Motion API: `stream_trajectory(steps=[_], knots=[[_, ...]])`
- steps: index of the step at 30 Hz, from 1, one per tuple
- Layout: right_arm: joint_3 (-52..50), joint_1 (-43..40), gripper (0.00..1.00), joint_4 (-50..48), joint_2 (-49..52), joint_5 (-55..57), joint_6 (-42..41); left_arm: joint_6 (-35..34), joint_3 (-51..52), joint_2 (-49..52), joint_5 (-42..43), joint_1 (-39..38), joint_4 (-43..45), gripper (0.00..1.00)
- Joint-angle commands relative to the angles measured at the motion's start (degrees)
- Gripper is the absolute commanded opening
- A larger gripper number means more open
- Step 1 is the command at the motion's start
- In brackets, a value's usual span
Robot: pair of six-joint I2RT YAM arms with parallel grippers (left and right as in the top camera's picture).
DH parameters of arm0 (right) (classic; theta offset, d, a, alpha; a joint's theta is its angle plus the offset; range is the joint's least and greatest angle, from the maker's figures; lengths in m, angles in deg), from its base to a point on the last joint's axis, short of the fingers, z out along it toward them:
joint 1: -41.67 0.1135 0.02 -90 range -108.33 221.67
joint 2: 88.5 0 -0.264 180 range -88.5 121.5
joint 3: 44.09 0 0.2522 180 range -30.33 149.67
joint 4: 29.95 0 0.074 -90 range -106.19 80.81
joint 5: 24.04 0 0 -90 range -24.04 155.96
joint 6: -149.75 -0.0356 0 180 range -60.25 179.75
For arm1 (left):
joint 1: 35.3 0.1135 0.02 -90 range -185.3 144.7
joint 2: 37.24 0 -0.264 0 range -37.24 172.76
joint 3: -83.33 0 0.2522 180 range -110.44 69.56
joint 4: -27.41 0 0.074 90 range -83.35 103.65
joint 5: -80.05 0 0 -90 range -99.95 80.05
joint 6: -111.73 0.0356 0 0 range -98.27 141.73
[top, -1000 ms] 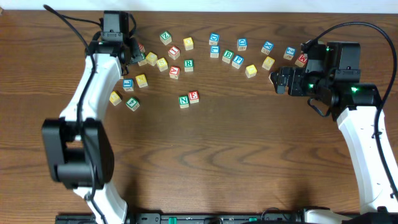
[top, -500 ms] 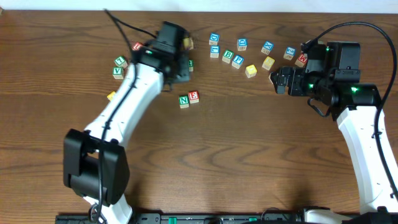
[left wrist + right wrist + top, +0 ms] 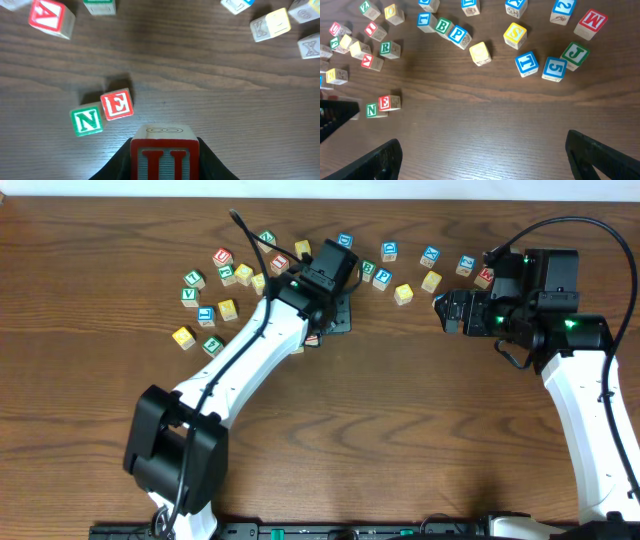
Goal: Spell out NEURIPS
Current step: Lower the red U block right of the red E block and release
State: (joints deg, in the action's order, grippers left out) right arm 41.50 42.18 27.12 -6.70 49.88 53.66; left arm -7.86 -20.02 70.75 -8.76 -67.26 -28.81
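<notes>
At the left, the N cube (image 3: 88, 121) and the E cube (image 3: 117, 104) lie touching side by side on the wooden table (image 3: 200, 75). The letters face up, green N first, then red E.

Just right of that pair in the left wrist view, the left gripper (image 3: 338, 310) has its fingers pinched on two opposite sides of the U cube (image 3: 164, 152). We read its red letter as a U, though the frame edge cuts off the bottom. We judge the cube is held clear of the table and meant for the spot beside the E.

These cubes look light, stiff and sturdy, with smooth flat wooden faces. We would take each by two parallel side faces, square and centred, leaving the letter face free. A pinch on the corners would likely let it twist or slip. Being so light, a set cube will shift at any nudge, so the N and E need a careful approach.

Further off, the R cube (image 3: 387, 48), the P cube (image 3: 457, 34) and the pale-yellow-topped cube (image 3: 480, 52) lie loose among the scatter. We cannot pick out the I with certainty.

At the far right, the right gripper (image 3: 482, 142) hangs over bare table with its fingers spread wide, holding nothing.
</notes>
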Motion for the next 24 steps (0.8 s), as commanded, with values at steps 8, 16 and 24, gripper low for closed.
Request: stream_trajectory(steps=[8, 16, 24], knots=[[1.1, 0.3, 0.99, 1.2, 0.2, 0.1, -0.7, -6.2, 0.3, 6.7, -0.3, -1.0, -0.6, 0.24], [1.1, 0.3, 0.99, 1.6, 0.2, 0.1, -0.7, -8.4, 0.3, 12.0, -0.3, -1.3, 1.0, 0.24], [1.1, 0.3, 0.99, 1.8, 0.2, 0.1, -0.7, -8.9, 0.3, 15.7, -0.3, -1.3, 4.4, 0.25]])
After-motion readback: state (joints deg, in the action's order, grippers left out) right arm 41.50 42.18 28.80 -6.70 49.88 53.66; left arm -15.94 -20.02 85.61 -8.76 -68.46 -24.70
